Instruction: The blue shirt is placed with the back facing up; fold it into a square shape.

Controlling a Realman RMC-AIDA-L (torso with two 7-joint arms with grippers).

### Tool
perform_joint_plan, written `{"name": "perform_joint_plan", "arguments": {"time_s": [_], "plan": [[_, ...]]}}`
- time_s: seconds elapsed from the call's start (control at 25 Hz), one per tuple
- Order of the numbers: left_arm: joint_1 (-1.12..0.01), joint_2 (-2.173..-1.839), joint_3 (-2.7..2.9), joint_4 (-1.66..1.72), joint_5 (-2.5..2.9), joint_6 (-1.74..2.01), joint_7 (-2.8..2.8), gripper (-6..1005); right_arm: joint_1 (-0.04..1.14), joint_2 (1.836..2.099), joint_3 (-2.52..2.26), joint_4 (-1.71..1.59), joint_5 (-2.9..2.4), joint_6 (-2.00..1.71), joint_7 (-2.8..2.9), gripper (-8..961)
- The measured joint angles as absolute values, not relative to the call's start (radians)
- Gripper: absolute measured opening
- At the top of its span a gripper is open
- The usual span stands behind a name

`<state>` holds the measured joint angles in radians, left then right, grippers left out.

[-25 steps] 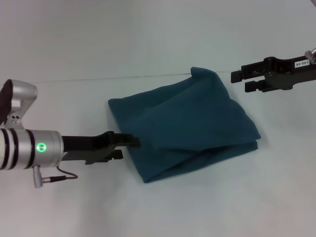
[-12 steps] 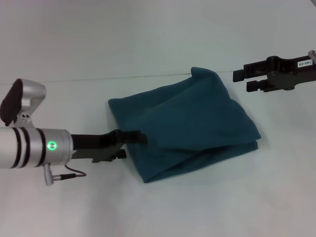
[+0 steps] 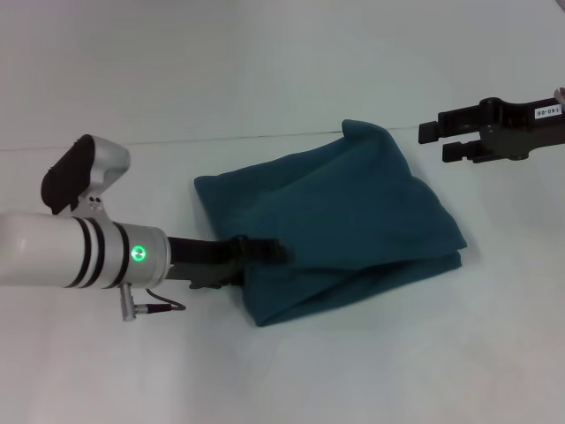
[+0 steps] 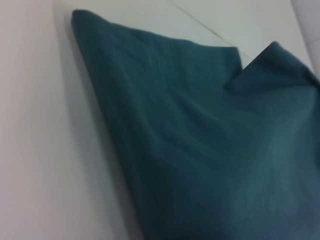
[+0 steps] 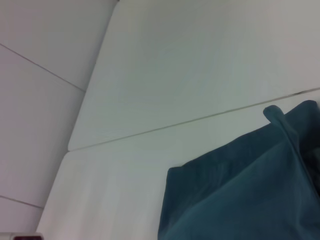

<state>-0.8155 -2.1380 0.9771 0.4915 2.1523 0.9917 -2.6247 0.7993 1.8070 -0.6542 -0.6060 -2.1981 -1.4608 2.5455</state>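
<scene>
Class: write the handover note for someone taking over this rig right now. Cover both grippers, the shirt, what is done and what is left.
Left gripper: low over the near-left edge of the blue shirt; grip unclear.
Right gripper: open, off the shirt's far-right corner, holding nothing.
Shirt: folded into a rough, skewed square on the white table.
Left: square up the edges.

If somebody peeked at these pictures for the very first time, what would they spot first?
Most likely the blue shirt, folded into a rough square in the middle of the white table. Next, the left end effector pokes in at the shirt's near left edge, with a bright green light glowing on its arm. The right end effector hangs apart from the shirt, beside its far right corner.
</scene>
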Motion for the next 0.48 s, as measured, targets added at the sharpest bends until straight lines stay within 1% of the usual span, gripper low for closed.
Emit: {"name": "perform_joint_plan", "arguments": {"time_s": [0.44, 0.48], "plan": [[-0.828, -2.139, 1.032, 0.507, 2.154, 0.961, -2.661, 816, 0.799, 1.807, -0.633, -0.606, -2.198, -1.462, 2.545, 698], [-0.828, -2.139, 1.032, 0.507, 2.154, 0.961, -2.662, 780, 0.799, 1.807, -0.633, -0.606, -2.198, -1.462, 2.545, 698]]}}
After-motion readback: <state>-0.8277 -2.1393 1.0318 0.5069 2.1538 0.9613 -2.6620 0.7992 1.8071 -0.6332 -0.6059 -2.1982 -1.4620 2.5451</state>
